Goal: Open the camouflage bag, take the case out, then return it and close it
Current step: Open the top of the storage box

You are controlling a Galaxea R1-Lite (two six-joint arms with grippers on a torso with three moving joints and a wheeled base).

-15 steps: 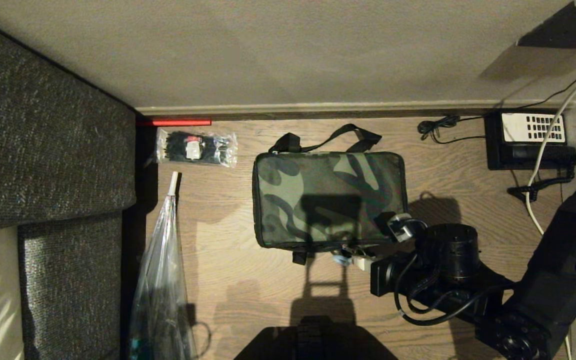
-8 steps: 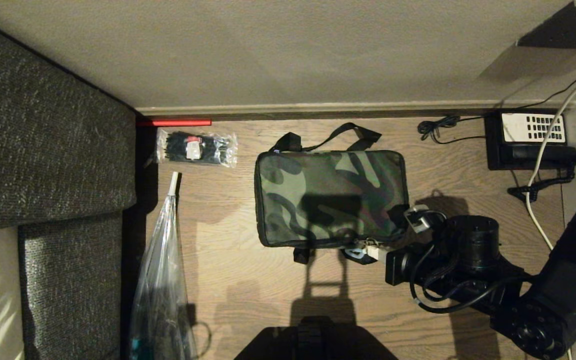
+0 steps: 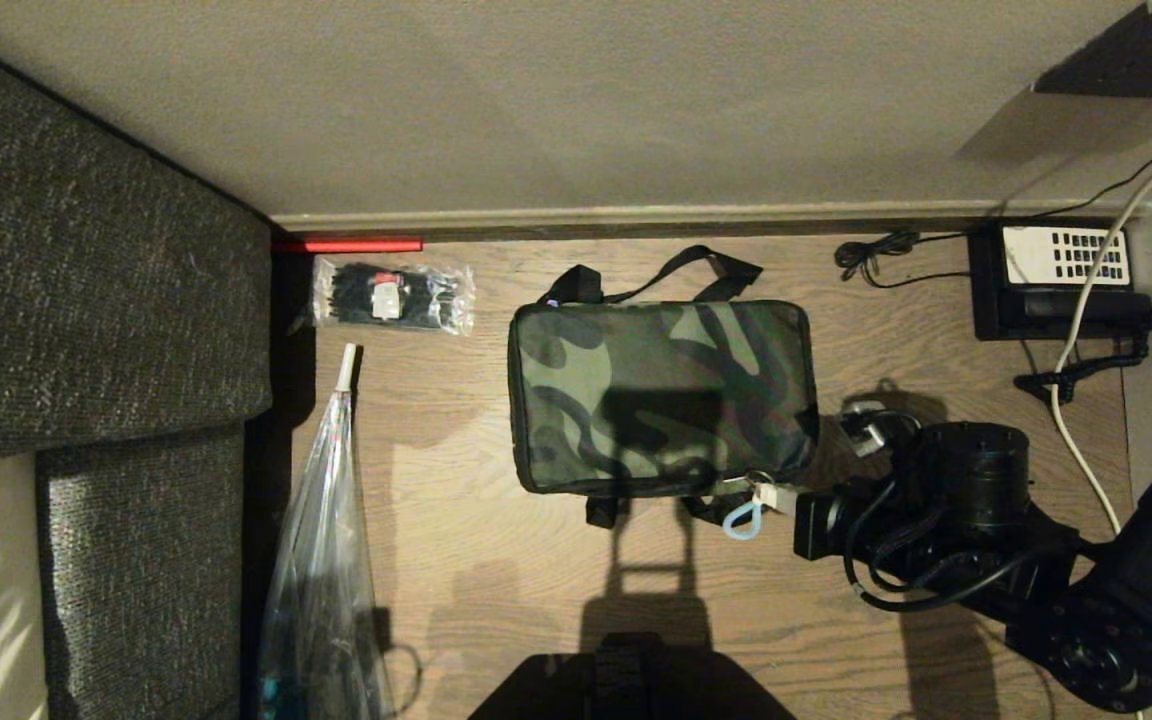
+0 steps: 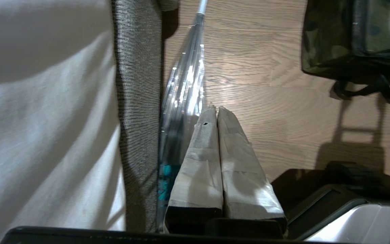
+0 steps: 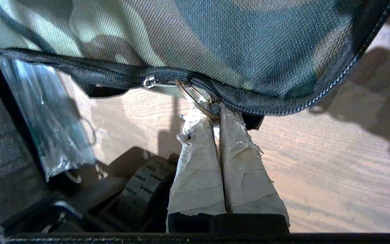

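Surface: wood-grain floor (image 3: 456, 560), running to a baseboard at the wall.
Centre: camouflage bag (image 3: 661, 395), lying flat, black straps toward the wall.
Left, near wall: clear packet of black zip ties (image 3: 393, 295).
Left edge: clear folded umbrella (image 3: 321, 560), beside a dark sofa.
Right, at wall: black telephone (image 3: 1056, 278), cables trailing.

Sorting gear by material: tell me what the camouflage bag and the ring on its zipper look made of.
camouflage bag: woven synthetic cloth, probably nylon or polyester; matte, with a visible ribbed weave.
Zipper ring: thin metal wire, likely steel or brass; it glints. The right gripper is pinched on it.
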